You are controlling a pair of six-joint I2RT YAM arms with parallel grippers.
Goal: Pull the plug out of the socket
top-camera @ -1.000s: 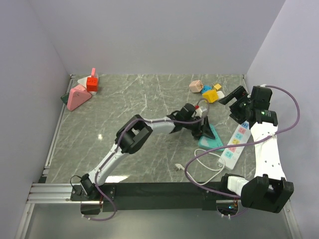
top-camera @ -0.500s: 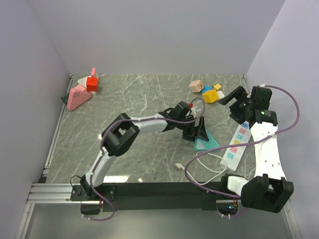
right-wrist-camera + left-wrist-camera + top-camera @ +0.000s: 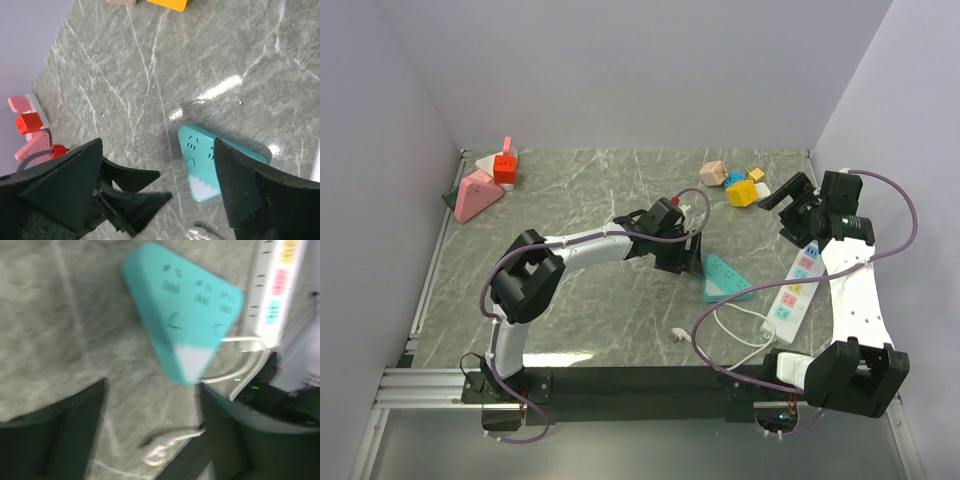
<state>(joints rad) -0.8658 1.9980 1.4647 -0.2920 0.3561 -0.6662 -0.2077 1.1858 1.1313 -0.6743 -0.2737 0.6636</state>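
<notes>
The white plug (image 3: 677,335) lies loose on the surface (image 3: 570,200), on the near side of the teal socket (image 3: 725,278) and clear of it. Its cable (image 3: 735,312) loops past the socket's near edge toward the white power strip (image 3: 795,285) just right of the socket. Nothing is plugged into the socket's face, so the pull looks done.

What has just changed is the left gripper (image 3: 692,259). Its jaws stand apart with nothing between them, just left of the socket and off it. A second ago it was at the socket with the jaws partly closed, apparently bracing it. Since then it has let go and drawn back leftward, the arm folding in behind it. The socket has slid a little to the left and turned during that retreat, while the plug has not moved.

The right gripper (image 3: 783,208) hovers over the power strip's far end, to the right of the socket, its jaws wide and empty, much where it was. I judge that the left gripper will go back to the socket next.
</notes>
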